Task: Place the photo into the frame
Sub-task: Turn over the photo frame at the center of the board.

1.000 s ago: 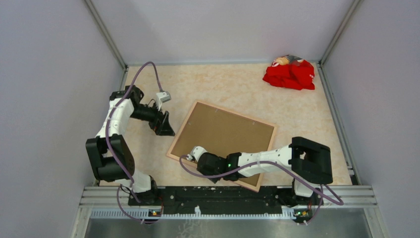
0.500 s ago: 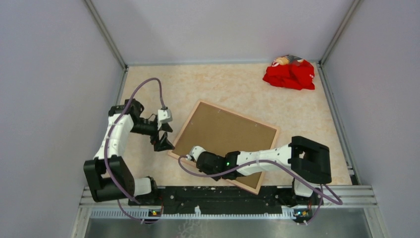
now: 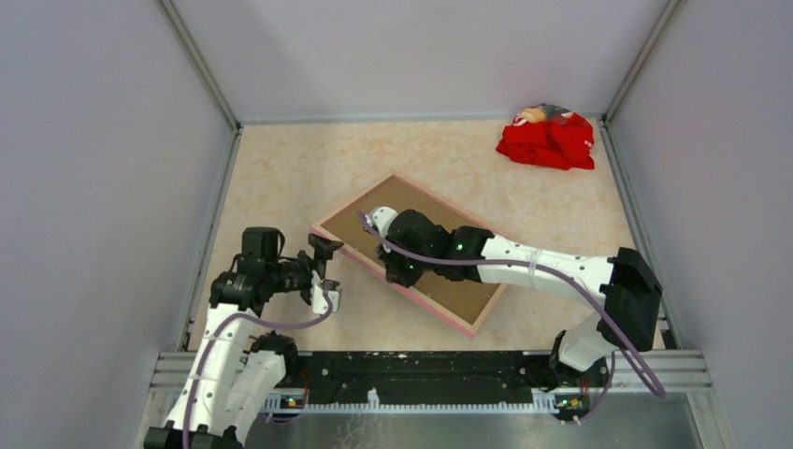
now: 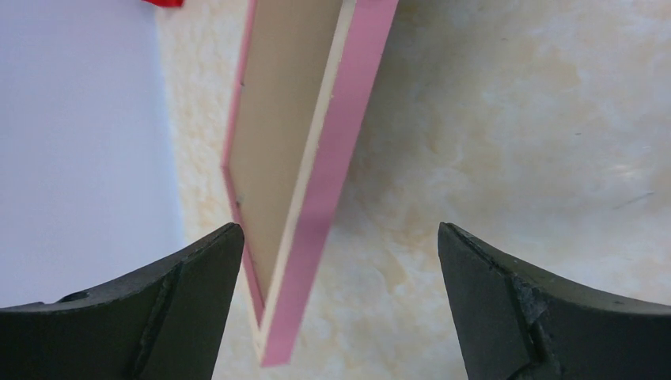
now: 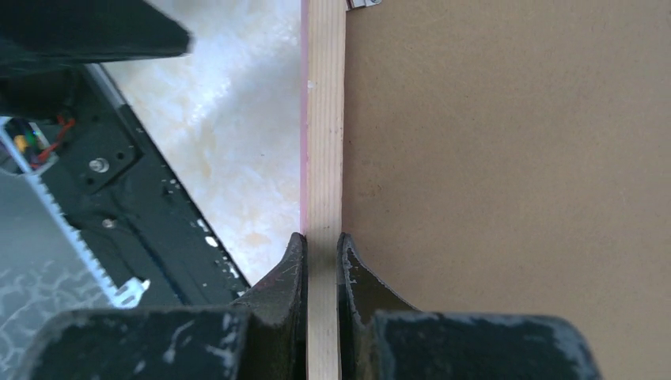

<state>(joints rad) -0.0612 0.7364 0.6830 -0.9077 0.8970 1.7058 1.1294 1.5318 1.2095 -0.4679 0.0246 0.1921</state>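
The frame (image 3: 427,302) is held tilted off the table, pale wood back up and pink edge toward the near side, with the brown backing board (image 3: 472,292) inside it. My right gripper (image 3: 393,271) is shut on the frame's near rail (image 5: 324,119), one finger on the pink outer side and one on the board (image 5: 506,158). My left gripper (image 3: 320,271) is open, raised beside the frame's left corner. That corner (image 4: 316,174) stands between its fingers (image 4: 190,293), closer to the left one and touching neither. The photo is not visible.
A crumpled red cloth (image 3: 547,138) lies at the back right corner. Grey walls enclose the table on three sides. The black base rail (image 3: 421,365) runs along the near edge.
My right gripper has lifted the frame's near rail and carried it back and left, tilting the frame. My left arm has turned and come nearer, now facing the frame's left corner.
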